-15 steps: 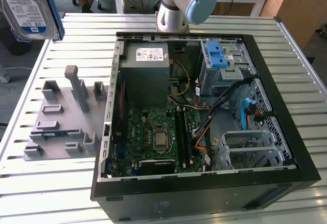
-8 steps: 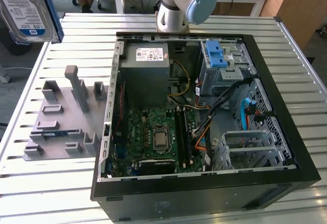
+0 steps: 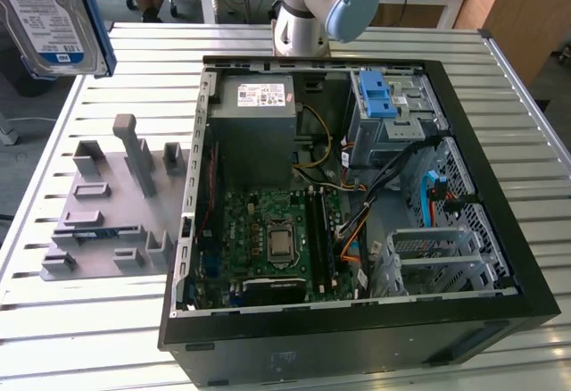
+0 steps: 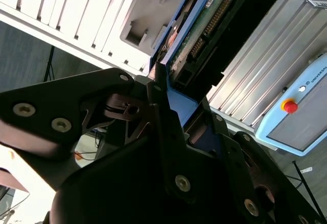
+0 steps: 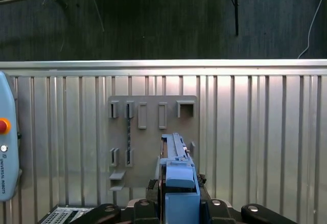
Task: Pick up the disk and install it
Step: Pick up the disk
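Disk (image 3: 49, 16) sits close up at the exterior view's top left, held off the slatted table (image 3: 89, 337), label face showing, long axis roughly upright and slightly tilted. Gripper (image 4: 184, 101) fingers are clamped on its blue carrier bracket. In the first wrist view it is edge-on, long axis pointing away from the gripper, over the grey fixture plate (image 5: 153, 142). Open computer case (image 3: 357, 320) holds power supply (image 3: 259, 105), drive cage (image 3: 379, 110), motherboard (image 3: 277, 230). Black cables (image 3: 393, 177) cross beside the cage.
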### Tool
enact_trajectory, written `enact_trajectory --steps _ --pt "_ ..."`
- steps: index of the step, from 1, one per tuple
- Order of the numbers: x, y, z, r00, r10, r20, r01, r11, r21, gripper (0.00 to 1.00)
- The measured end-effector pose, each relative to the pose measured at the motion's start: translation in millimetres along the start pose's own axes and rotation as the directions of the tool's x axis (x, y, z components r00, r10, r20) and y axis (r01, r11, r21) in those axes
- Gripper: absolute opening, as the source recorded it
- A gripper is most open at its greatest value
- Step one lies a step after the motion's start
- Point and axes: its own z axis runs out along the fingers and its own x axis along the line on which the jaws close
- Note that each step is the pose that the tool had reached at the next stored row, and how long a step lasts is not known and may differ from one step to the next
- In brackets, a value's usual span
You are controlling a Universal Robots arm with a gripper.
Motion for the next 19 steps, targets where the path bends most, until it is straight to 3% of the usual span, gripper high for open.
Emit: enact_trajectory --steps 19 --pt "5.0 -22.9 1.2 1.0 0.0 -0.0001 0.0 1.0 0.0 0.36"
